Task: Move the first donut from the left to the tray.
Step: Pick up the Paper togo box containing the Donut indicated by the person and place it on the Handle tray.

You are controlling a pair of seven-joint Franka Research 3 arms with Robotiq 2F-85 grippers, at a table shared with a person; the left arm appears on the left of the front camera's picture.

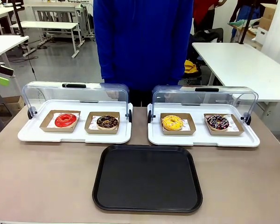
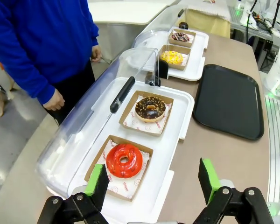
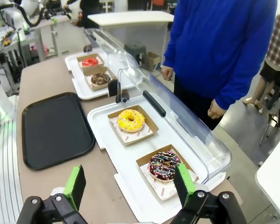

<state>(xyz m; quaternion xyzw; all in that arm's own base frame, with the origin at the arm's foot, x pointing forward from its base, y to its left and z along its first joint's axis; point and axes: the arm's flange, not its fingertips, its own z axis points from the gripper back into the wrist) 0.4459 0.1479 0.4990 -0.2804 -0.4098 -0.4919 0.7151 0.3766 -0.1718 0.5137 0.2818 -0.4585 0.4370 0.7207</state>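
The glossy red donut lies in its brown cardboard holder at the left end of the left white tray, whose clear lid is swung up. The same red donut sits just beyond my left gripper, which hovers open above the tray's near end. The black tray lies bare at the table's front middle, also seen as the black tray and the black tray. My right gripper is open, holding nothing, over the right white tray's end. Far off, the red donut shows small.
A chocolate donut sits beside the red one. The right white tray holds a yellow donut and a dark sprinkled donut. A person in a blue top stands at the far side, hands down.
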